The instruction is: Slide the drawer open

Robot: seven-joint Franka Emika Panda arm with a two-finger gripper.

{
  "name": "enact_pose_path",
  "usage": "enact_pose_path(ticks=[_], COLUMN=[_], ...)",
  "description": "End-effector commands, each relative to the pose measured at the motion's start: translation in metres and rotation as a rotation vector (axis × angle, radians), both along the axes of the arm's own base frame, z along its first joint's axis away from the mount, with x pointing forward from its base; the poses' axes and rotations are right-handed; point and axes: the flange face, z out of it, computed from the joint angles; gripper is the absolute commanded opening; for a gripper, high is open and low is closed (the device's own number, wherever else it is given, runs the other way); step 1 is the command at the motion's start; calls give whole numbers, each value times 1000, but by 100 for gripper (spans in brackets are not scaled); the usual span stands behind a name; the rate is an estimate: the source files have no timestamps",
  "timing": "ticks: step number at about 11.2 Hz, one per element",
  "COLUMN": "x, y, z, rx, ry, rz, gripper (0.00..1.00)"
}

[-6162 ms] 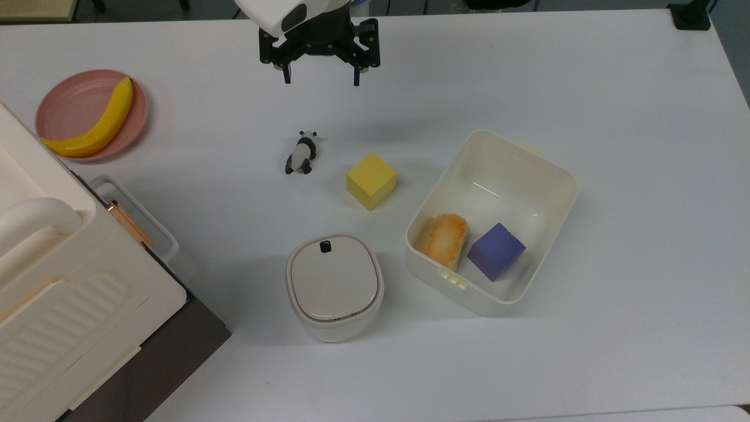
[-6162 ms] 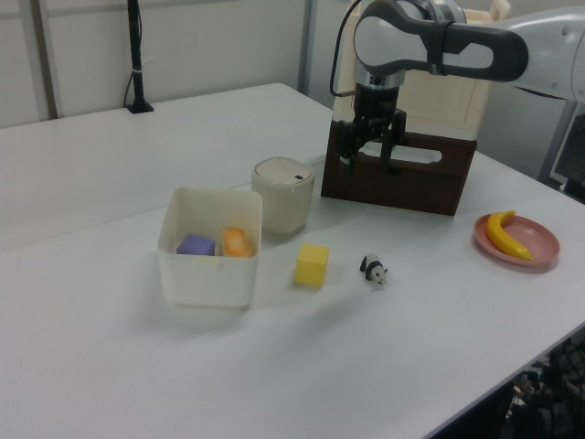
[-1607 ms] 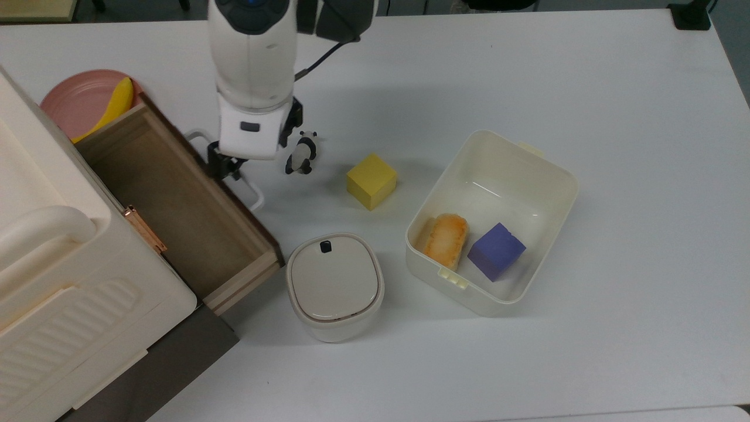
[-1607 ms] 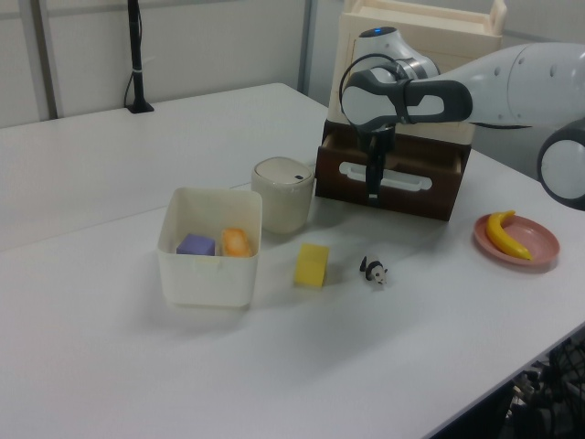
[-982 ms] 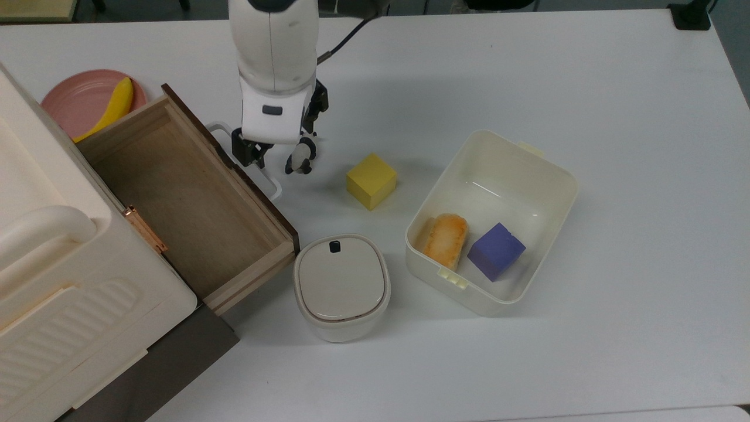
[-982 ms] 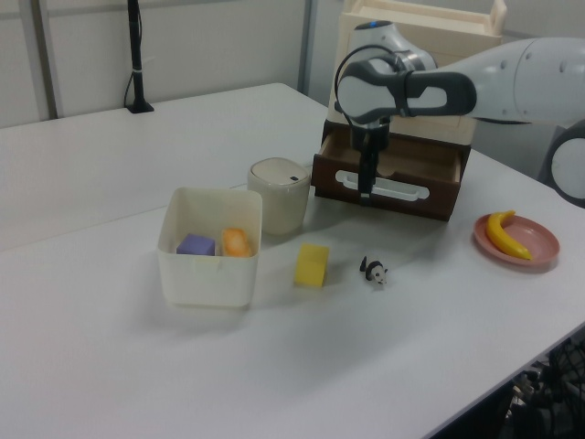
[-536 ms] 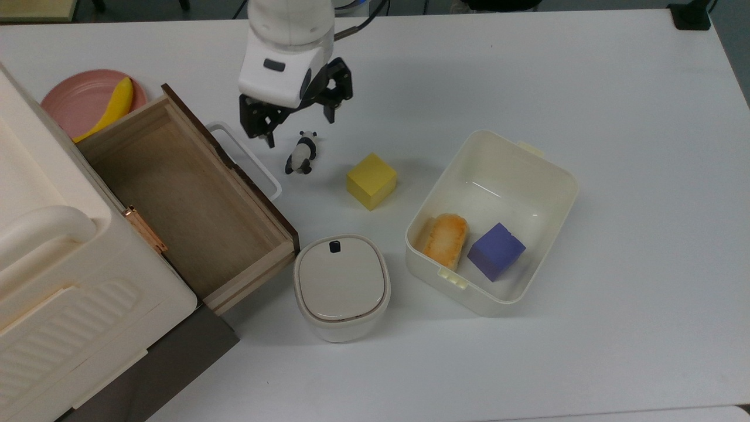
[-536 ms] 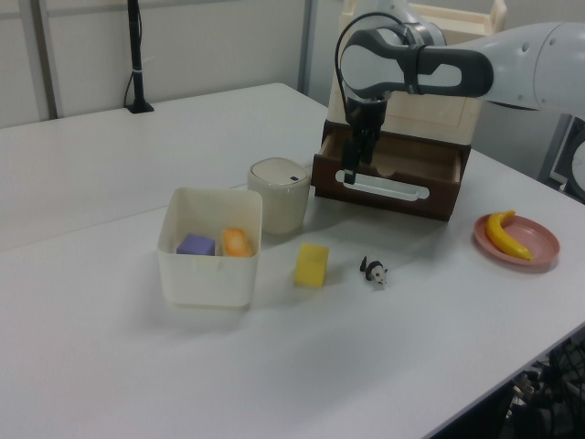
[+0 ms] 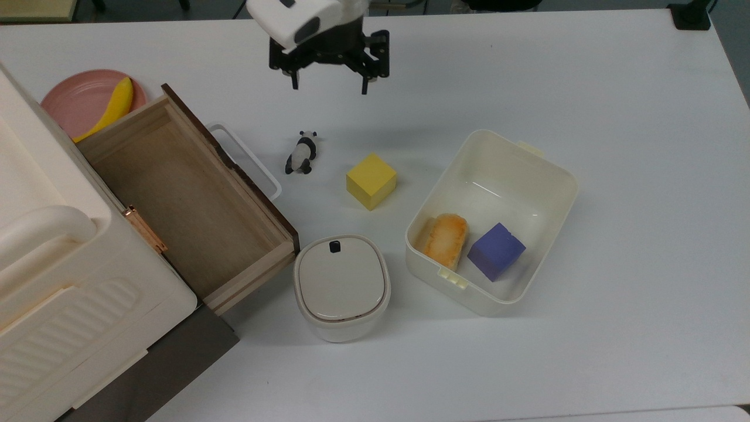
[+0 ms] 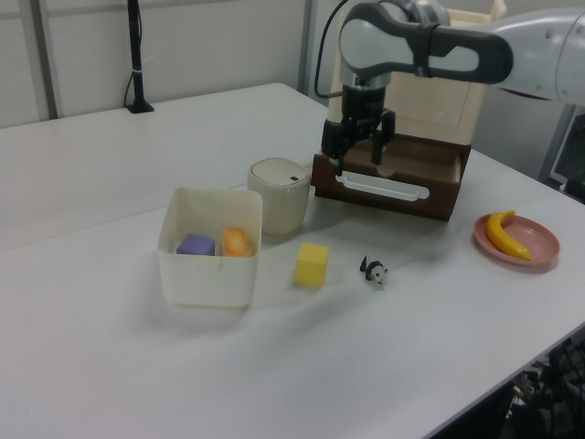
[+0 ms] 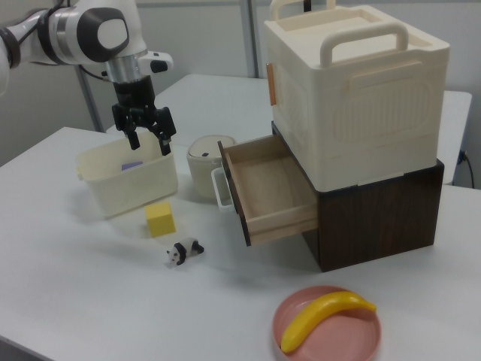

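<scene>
The drawer (image 9: 187, 205) stands pulled far out of the cream cabinet (image 9: 53, 281), its light wooden inside bare. Its dark front panel (image 10: 384, 197) carries a translucent white loop handle (image 9: 246, 161). My gripper (image 9: 328, 85) hangs open and empty above the table, well clear of the handle, toward the top view's upper middle. In the left view the gripper (image 10: 356, 157) appears in front of the drawer's left end. In the right view the gripper (image 11: 153, 141) hovers over the cream tub, far left of the drawer (image 11: 270, 188).
A lidded white bin (image 9: 341, 287) sits right at the drawer's front corner. A toy panda (image 9: 301, 152) and yellow cube (image 9: 371, 180) lie mid-table. The cream tub (image 9: 551, 176) holds bread and a purple cube. A pink plate (image 9: 70, 99) holds a banana (image 9: 111, 108).
The drawer, shut at first, was pulled out by its handle and nudged the white bin. In the last half second my open gripper moved slightly toward the top view's lower right.
</scene>
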Motion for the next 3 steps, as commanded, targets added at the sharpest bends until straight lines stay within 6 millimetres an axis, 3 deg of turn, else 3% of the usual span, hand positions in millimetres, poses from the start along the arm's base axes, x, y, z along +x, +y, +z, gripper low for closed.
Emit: enact_pose_path(ticks=[1,3], x=[-11,-12], y=[-14,-13], z=[8,7], rx=[8,7], ry=[15,24], rz=[-54,-54], gripper=[100,100])
